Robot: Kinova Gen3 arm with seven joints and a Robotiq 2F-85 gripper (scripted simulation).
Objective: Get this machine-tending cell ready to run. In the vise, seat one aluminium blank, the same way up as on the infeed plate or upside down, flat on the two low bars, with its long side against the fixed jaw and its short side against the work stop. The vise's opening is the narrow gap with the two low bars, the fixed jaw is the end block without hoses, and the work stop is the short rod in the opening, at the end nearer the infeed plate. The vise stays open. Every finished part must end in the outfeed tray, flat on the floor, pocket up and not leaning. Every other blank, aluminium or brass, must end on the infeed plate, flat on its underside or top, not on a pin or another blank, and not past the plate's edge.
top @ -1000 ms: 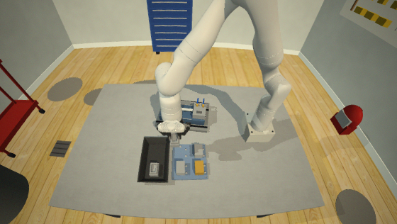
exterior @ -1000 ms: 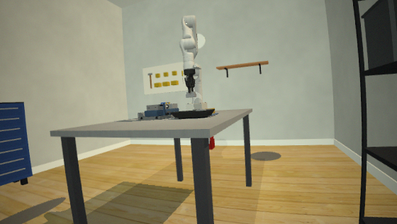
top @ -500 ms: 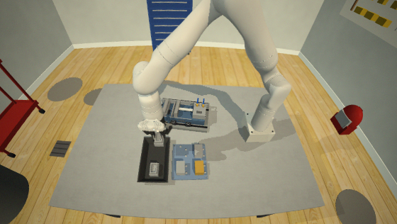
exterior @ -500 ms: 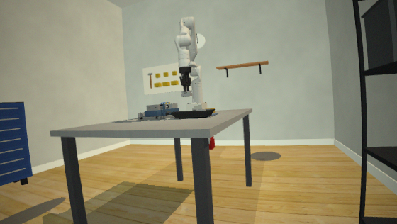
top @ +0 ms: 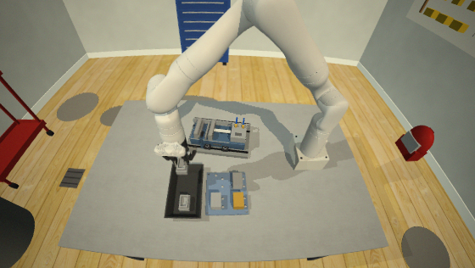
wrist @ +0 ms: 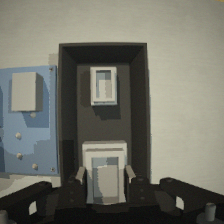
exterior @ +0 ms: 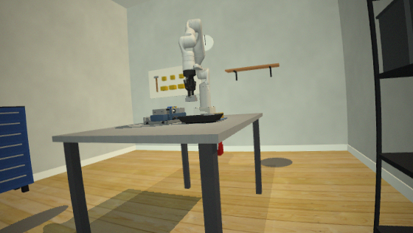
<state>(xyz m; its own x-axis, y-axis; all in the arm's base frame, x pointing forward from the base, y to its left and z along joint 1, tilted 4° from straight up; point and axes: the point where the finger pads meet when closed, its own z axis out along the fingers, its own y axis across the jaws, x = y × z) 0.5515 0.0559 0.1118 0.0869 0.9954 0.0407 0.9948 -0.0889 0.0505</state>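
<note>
My gripper (top: pixel 182 167) is shut on a grey finished part (wrist: pixel 105 172) with its pocket facing up. It holds the part above the far end of the black outfeed tray (top: pixel 184 191), well off the floor in the side view (exterior: pixel 190 96). A second finished part (top: pixel 185 203) lies flat in the tray, pocket up; it also shows in the wrist view (wrist: pixel 103 86). The blue infeed plate (top: pixel 227 193) carries two aluminium blanks (top: pixel 237 180) (top: pixel 216 200) and one brass blank (top: pixel 238 200). The vise (top: pixel 220 133) stands behind the plate; its opening looks empty.
The arm's base (top: pixel 311 159) stands right of the vise. The tray's walls (wrist: pixel 142 105) rise on both sides of the held part. The infeed plate's edge with its pins (wrist: pixel 27 125) lies beside the tray.
</note>
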